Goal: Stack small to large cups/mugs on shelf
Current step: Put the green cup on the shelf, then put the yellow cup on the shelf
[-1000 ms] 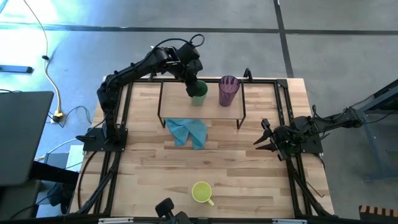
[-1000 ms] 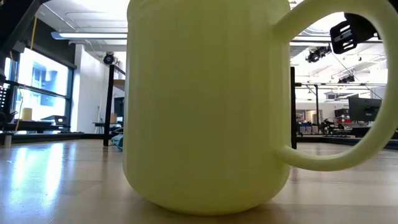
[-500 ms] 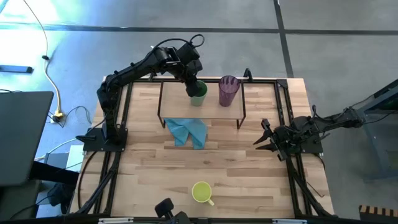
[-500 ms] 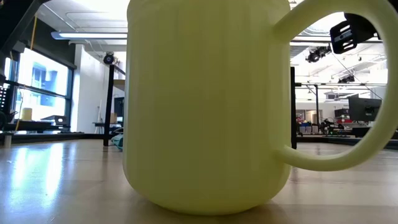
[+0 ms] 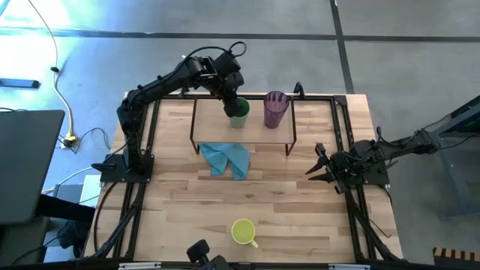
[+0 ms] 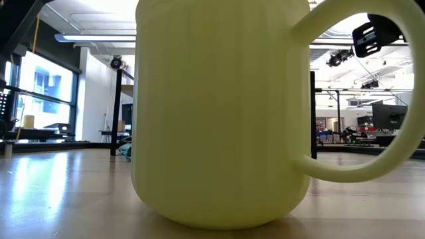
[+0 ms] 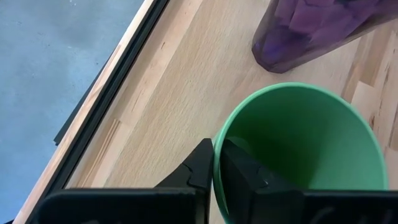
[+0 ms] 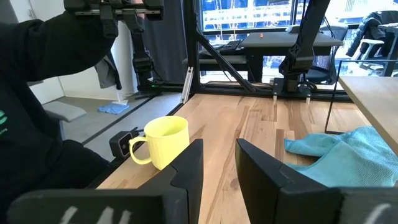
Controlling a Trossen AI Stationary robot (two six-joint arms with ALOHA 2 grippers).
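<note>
The green cup (image 5: 239, 114) is upright on the shelf (image 5: 214, 120), just left of the purple tumbler (image 5: 274, 109), which stands on its base on the same board. My left gripper (image 5: 234, 105) reaches down from the far left and is shut on the green cup (image 7: 298, 149). The yellow-green mug (image 5: 243, 231) stands on the tabletop near the front edge and fills the low view (image 6: 219, 113). My right gripper (image 5: 315, 169) waits open at the table's right side, touching nothing. My left gripper has the green cup's rim (image 7: 219, 140) between its fingers, on the side away from the tumbler. One finger (image 7: 242, 168) is inside the cup and the other (image 7: 198, 167) outside. The fingers slant down from above. The cup stays upright; its base is hidden by its own wall.
A light blue cloth (image 5: 227, 157) lies crumpled on the tabletop just in front of the shelf. Black rails (image 5: 341, 112) frame the table. Bare wood stretches between the cloth and the mug.
</note>
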